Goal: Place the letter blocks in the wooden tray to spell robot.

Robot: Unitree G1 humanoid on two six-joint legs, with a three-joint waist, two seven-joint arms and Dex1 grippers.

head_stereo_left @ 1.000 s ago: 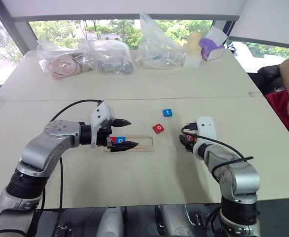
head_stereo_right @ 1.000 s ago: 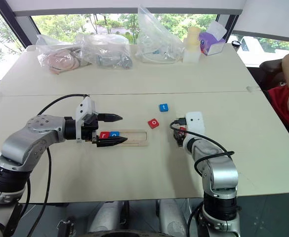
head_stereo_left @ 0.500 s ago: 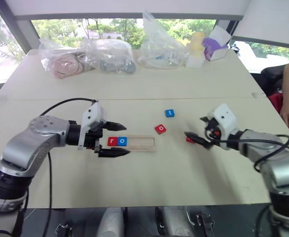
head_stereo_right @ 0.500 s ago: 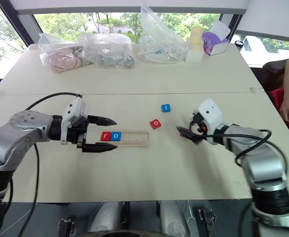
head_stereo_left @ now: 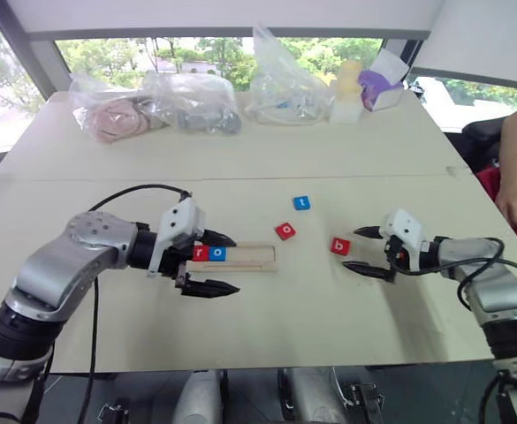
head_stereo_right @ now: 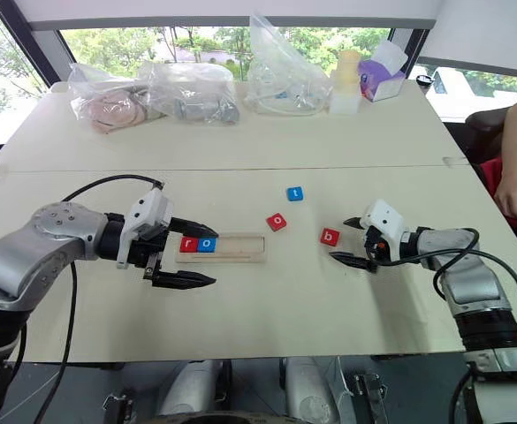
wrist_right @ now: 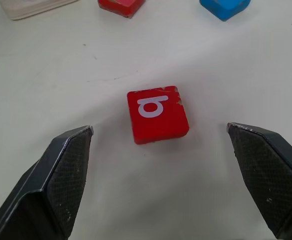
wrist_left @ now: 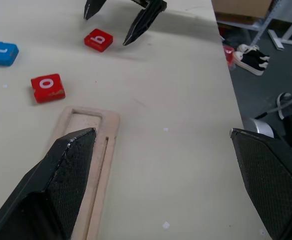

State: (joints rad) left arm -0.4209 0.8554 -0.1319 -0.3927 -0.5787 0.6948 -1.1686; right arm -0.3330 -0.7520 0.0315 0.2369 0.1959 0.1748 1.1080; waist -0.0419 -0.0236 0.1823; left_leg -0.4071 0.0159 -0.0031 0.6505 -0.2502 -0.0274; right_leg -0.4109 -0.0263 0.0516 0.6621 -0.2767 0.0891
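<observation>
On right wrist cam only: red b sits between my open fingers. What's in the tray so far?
Observer: The tray holds a red r block and a blue o block side by side at its left end. The rest is bare.
Operator: Two blocks lie past the b block. Which letters?
Observer: The red o block and the blue t block, both on the table outside the tray.
Operator: Where's the left gripper?
Observer: The left gripper hangs open at the tray's left end, holding nothing.
</observation>
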